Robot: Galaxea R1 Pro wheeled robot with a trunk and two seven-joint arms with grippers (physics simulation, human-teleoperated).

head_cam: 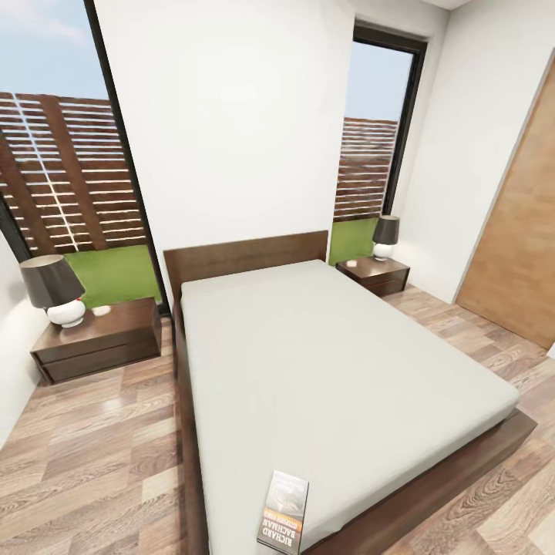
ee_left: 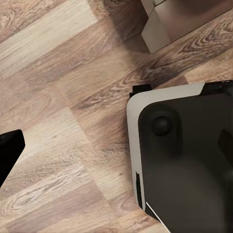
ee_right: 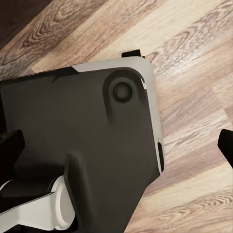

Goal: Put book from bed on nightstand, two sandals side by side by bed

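Observation:
The book (head_cam: 283, 511), with an orange band and dark lettering on white, lies flat on the near end of the bed (head_cam: 331, 362), close to the mattress's front edge. One nightstand (head_cam: 100, 343) stands left of the headboard, the other nightstand (head_cam: 375, 275) right of it. The sandals are out of view. My left gripper (ee_left: 116, 150) hangs over the floor and my base, with one dark finger (ee_left: 7, 155) far out at the picture's edge, so it is open. My right gripper (ee_right: 116, 145) has fingertips (ee_right: 225, 145) wide apart, holding nothing.
A dark-shaded lamp (head_cam: 54, 289) tops the left nightstand, and another lamp (head_cam: 385, 235) tops the right one. A wooden door (head_cam: 516, 254) is at right. Plank floor (head_cam: 92, 455) runs along both sides of the bed. My own base (ee_right: 82, 141) lies under both wrists.

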